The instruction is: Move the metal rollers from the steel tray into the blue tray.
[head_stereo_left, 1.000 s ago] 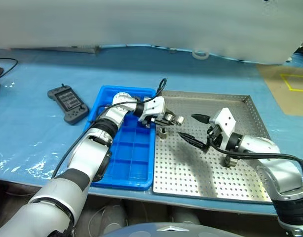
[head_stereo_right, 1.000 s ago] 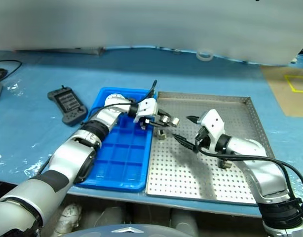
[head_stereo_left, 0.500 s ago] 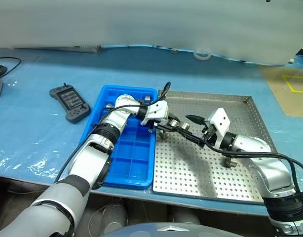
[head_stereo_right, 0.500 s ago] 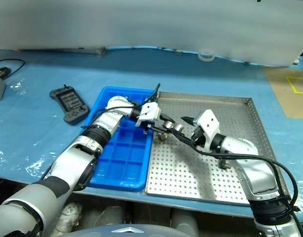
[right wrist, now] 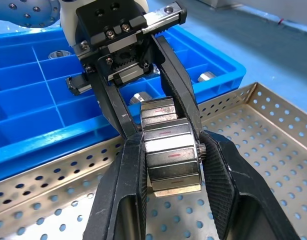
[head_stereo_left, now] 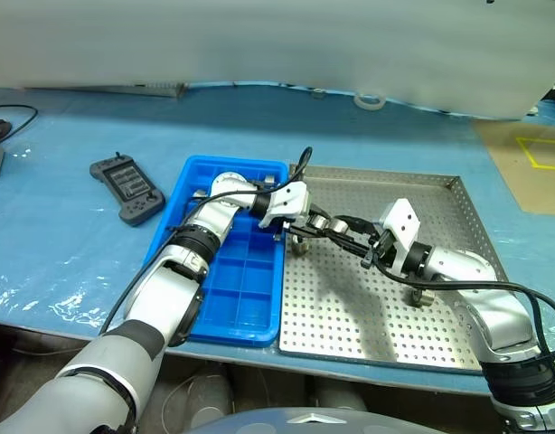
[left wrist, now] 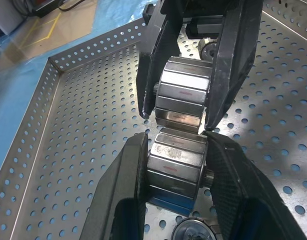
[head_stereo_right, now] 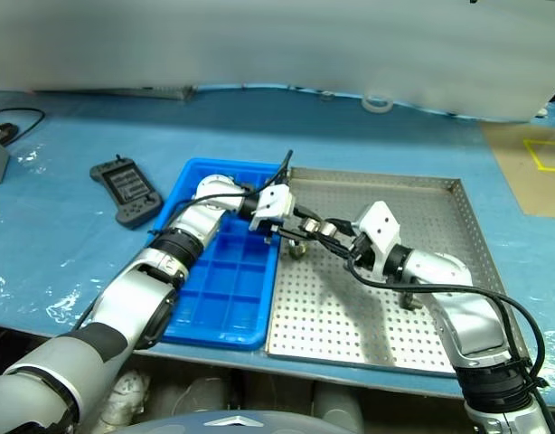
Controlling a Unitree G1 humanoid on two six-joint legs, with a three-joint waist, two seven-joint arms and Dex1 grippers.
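Two faceted metal rollers hang side by side above the steel tray (head_stereo_left: 350,312), near its edge by the blue tray (head_stereo_left: 225,298). My left gripper (left wrist: 174,145) is shut on one of the two rollers. Reaching in from the opposite side, my right gripper (right wrist: 168,140) is shut on the other roller (right wrist: 172,160). The two pairs of fingertips almost touch. Another roller (head_stereo_left: 298,242) stands on the steel tray just below, and one more (head_stereo_left: 420,294) lies beside my right forearm. Some rollers (right wrist: 206,76) sit in the blue tray's compartments.
A black handheld controller (head_stereo_left: 126,190) lies on the blue table cover left of the blue tray. A white ring (head_stereo_left: 368,99) sits at the table's back edge. A dark cable (head_stereo_left: 8,117) runs at the far left.
My right gripper, wide open and apart from the rollers a second ago, has shut on the roller beside the one in my left gripper. The left gripper has kept its hold.
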